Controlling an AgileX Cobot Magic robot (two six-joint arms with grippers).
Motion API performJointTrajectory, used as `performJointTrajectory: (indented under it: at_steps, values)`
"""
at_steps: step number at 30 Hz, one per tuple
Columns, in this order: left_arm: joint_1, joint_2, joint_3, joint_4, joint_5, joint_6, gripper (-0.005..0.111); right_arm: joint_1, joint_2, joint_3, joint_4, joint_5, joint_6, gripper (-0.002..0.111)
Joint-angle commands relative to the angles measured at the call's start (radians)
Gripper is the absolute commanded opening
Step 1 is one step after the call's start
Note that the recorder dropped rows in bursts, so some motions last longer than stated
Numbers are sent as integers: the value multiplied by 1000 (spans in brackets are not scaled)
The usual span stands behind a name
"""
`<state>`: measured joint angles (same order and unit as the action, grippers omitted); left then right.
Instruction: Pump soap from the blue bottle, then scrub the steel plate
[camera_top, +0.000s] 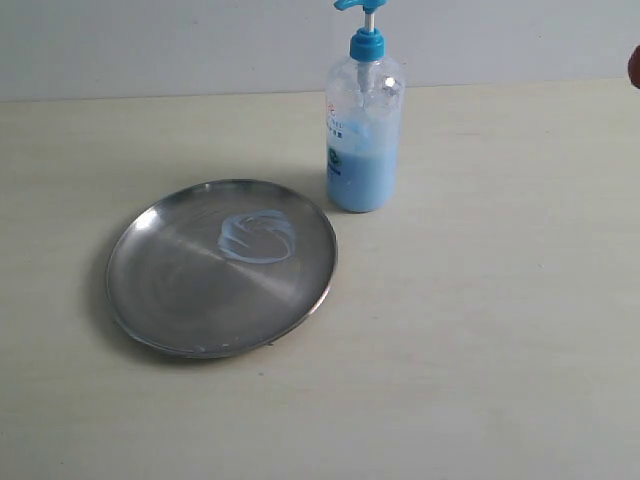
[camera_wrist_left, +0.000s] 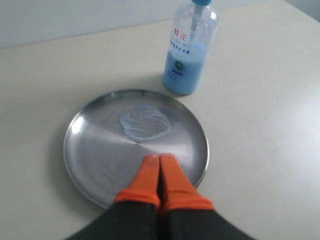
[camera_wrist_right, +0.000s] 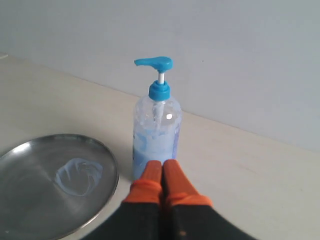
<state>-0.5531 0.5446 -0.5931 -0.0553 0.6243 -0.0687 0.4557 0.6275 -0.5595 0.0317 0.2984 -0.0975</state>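
Observation:
The steel plate (camera_top: 160, 285) lies left of centre on the table, with a smeared patch of pale blue soap (camera_top: 257, 237) on its far right part. The blue bottle (camera_top: 364, 135) stands upright just beyond the plate's right rim, about a third full, pump head up. In the left wrist view my left gripper (camera_wrist_left: 160, 158) is shut and empty, held high and back from the steel plate (camera_wrist_left: 100, 150), pointing toward it. My right gripper (camera_wrist_right: 162, 164) is shut and empty too, lined up with the blue bottle (camera_wrist_right: 156, 127). Only the tip of my right gripper shows in the exterior view.
A pale wooden table (camera_top: 500, 330) stretches bare to the right and front. A grey wall (camera_top: 150, 40) runs along the table's back edge. The tip of my right gripper pokes in at the right edge.

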Motion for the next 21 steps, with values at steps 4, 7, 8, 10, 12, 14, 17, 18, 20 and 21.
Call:
performJointTrajectory:
  at_steps: [4, 7, 8, 10, 12, 14, 17, 18, 20, 21]
  values:
    - [2, -120, 73, 24, -58, 9, 0, -2, -59, 35, -6, -39, -7, 0]
    - [2, -136, 94, 26, -43, 9, 0, -2, -78, 35, -6, -39, -7, 0]
    - [2, -136, 99, 26, -40, 9, 0, -2, -82, 35, -6, -39, -7, 0]
    - [2, -136, 98, 26, -40, 9, 0, -2, -84, 35, -6, -39, -7, 0]
    - [2, -136, 98, 26, -46, 9, 0, -2, -84, 35, -6, -39, -7, 0]
    - [2, -136, 98, 26, -46, 9, 0, -2, -84, 35, -6, -39, -7, 0]
    - [2, -136, 98, 26, -46, 9, 0, -2, -84, 35, -6, -39, -7, 0]
    - [2, -136, 98, 26, -46, 9, 0, -2, -84, 35, -6, -39, -7, 0]
    - [2, -136, 98, 26, -46, 9, 0, -2, -84, 35, -6, -39, -7, 0]
    - [2, -136, 98, 26, -46, 9, 0, -2, -84, 35, -6, -39, -7, 0]
